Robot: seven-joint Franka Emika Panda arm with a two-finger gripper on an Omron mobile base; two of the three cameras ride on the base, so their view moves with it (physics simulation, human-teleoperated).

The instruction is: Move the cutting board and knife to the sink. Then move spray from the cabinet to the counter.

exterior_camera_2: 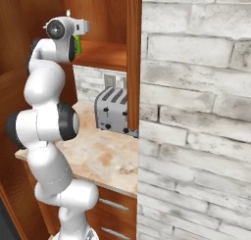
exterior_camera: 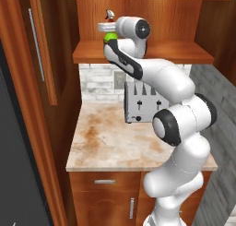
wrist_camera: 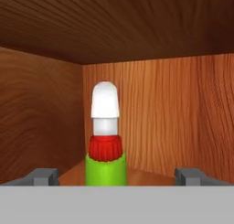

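Woodwork takes up most of what you see: the reddish-brown cabinet (exterior_camera: 143,52) stands open above the bench (exterior_camera: 115,142), with its plain shelf running across at the height of the arm's wrist. To your left in the left base view, a tall wooden door carries a long silver bar handle (exterior_camera: 37,45). Below the shelf, the mottled beige bench top sits over wooden drawers (exterior_camera: 105,181), with a pale brick backsplash behind it. In the right base view a whitewashed brick wall (exterior_camera_2: 196,111) covers the right half.

On the bench, against the backsplash, you have a silver toaster (exterior_camera: 144,103) with dark slots, well below the shelf.

The arm reaches up from the base and bends into the cabinet opening. The gripper (wrist_camera: 116,176) points straight into the cabinet, toward its back wall.

The spray (wrist_camera: 106,145) stands upright on the shelf, its green body, red collar and pale head centred between the fingers (wrist_camera: 43,176). You can see the fingers spread wide, released, one on each side of the bottle with clear gaps to it, touching nothing.
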